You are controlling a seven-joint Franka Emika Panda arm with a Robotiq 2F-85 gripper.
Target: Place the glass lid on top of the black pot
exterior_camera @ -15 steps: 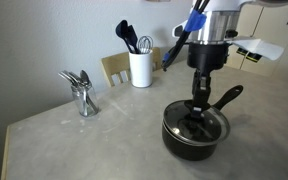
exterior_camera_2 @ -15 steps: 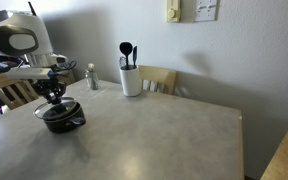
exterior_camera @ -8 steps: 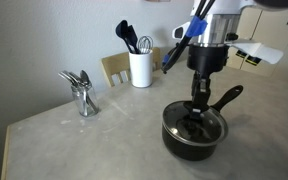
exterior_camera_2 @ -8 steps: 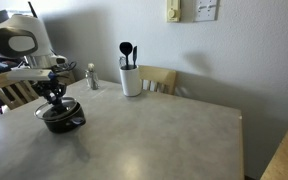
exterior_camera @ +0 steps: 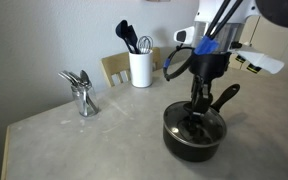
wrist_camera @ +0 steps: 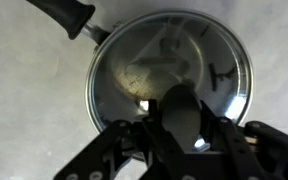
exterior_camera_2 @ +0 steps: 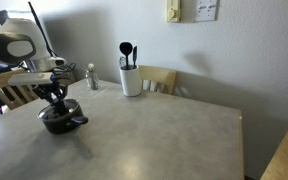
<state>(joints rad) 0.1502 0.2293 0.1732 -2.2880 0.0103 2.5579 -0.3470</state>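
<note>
- Apparently done in the main: shows the glass lid [wrist_camera: 149,60] lying flat on the black pot [exterior_camera: 190,147], with the metal rim following the pot's edge all the way round in the wrist view.
- Same reading in both exterior views: pot well in from the table [exterior_camera: 74,145] edges, its long handle [exterior_camera: 227,97] pointing away in the first and right and towards the camera in the second, nothing tilted as far as can be seen.
- Gripper [exterior_camera: 198,110] low over the middle of the lid, with the fingers on either side of the small dark knob [wrist_camera: 184,105].
- Cannot tell whether clamped on the knob or only loose beside it; too dark and blurred there in the wrist view.
- First danger: rising with the fingers pressed on the knob. Would carry the lid up off the pot, or lift one side and let it drop crooked.
- Second danger: opening with one finger touching first. Could push the lid sideways until the rim sits on the pot's lip, then slips down onto the table.
- Third danger: pressing down too much. Glass under load, and a light pot that may skid or turn around its handle on the smooth top.
- Safer, by judgement: open wide first, then go straight up, with no sideways move near the knob.
- White utensil holder [exterior_camera: 140,69] well apart, so no trouble expected from that side.
</note>
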